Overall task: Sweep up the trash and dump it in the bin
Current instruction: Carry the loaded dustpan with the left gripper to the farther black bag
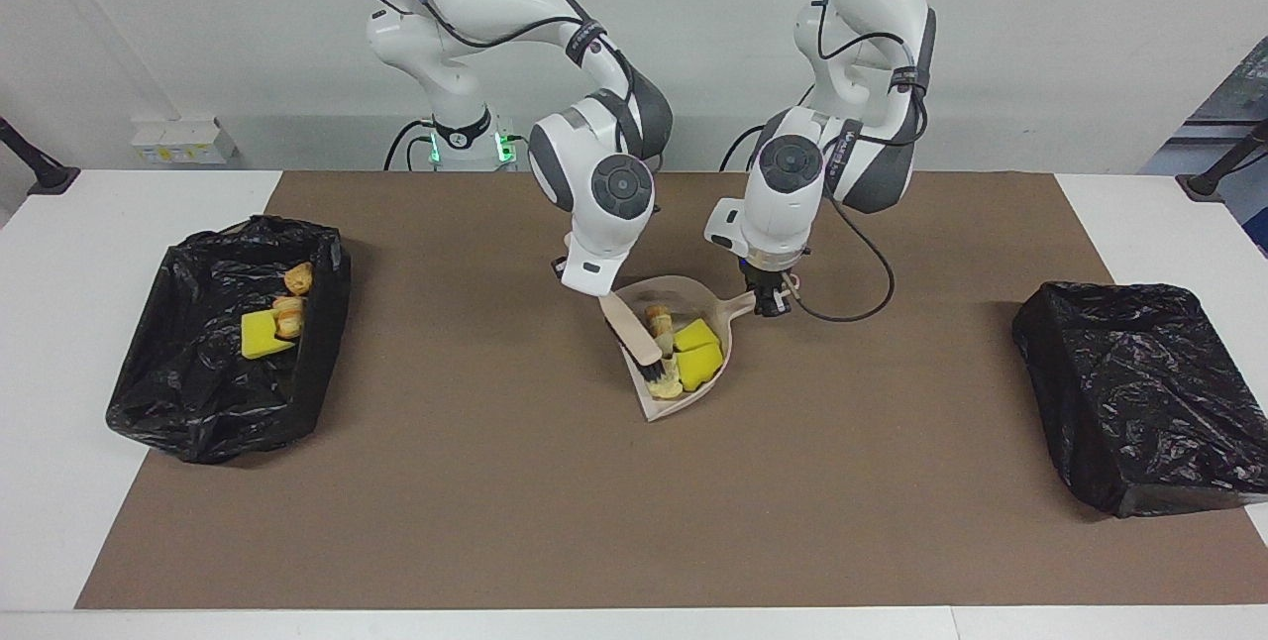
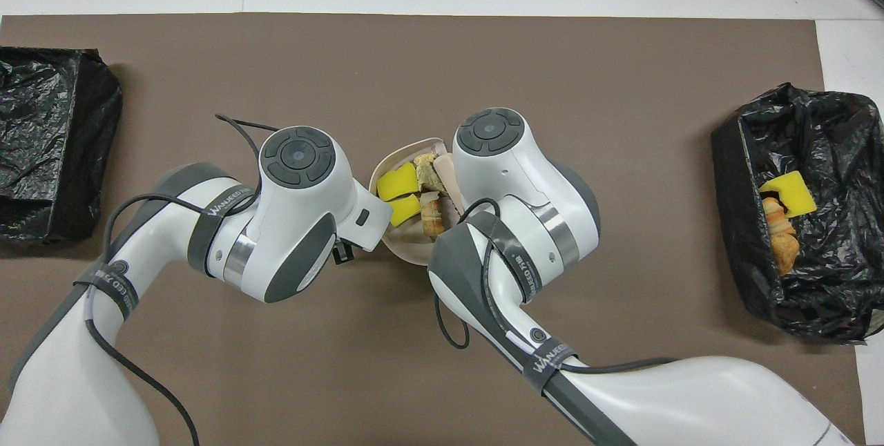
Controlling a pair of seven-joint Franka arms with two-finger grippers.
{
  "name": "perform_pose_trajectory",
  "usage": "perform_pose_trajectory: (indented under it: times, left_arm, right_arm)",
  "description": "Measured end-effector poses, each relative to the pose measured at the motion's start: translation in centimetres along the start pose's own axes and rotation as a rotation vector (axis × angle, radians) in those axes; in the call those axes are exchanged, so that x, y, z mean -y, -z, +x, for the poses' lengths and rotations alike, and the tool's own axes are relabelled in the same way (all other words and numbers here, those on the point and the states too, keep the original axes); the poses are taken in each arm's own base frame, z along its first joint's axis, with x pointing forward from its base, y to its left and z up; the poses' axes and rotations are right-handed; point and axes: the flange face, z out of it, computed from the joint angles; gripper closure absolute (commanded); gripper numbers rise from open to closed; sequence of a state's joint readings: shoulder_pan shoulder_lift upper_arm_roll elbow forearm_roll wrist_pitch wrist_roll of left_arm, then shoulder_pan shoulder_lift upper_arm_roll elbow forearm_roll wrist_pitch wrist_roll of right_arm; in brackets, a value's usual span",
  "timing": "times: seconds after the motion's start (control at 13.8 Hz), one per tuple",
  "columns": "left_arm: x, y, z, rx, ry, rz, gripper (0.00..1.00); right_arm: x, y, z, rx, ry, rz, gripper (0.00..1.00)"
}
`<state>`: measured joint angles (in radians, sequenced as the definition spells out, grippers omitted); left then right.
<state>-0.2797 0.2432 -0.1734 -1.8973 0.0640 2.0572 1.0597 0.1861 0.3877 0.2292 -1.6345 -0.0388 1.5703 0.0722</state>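
Note:
The beige dustpan (image 1: 684,400) sits low over the middle of the brown mat, and its rim also shows in the overhead view (image 2: 407,251). In it lie two yellow sponge chunks (image 1: 697,351) (image 2: 395,185) and beige lumpy bits (image 1: 659,317) (image 2: 432,215). My left gripper (image 1: 771,303) is shut on the dustpan's handle (image 1: 741,303). My right gripper (image 1: 600,293) is shut on a small brush (image 1: 634,341), whose dark bristles rest inside the pan against the trash. No trash lies loose on the mat.
An open bin lined with a black bag (image 1: 198,392) (image 2: 815,294) stands at the right arm's end and holds one yellow chunk (image 1: 260,335) and two orange lumps (image 1: 289,315). A second black-bagged bin (image 1: 1139,392) (image 2: 48,142) stands at the left arm's end.

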Motion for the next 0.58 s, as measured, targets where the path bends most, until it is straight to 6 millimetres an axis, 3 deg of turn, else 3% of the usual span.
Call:
perform_pose_trajectory:
  times: [0.14,0.29,0.43,0.58]
  left_arm:
    - [1.2,0.9,-2.9,-0.006,-0.041,0.014,1.0]
    - [2.5,2.7,-7.0,-0.014,-0.053,0.044,1.0]
    - [3.7,4.8,-12.4,-0.016,-0.074,0.08,1.0]
    - [4.5,6.6,-18.3,-0.014,-0.073,0.11,1.0]
  right_arm:
    - [-4.6,0.2,-0.1,-0.003,-0.07,0.032,1.0]
    - [-6.7,-0.1,-0.4,0.008,-0.126,0.048,1.0]
    - [-5.7,-0.7,-0.8,0.028,-0.139,0.048,1.0]
    - [-1.8,-1.7,-1.9,0.055,-0.158,0.029,1.0]
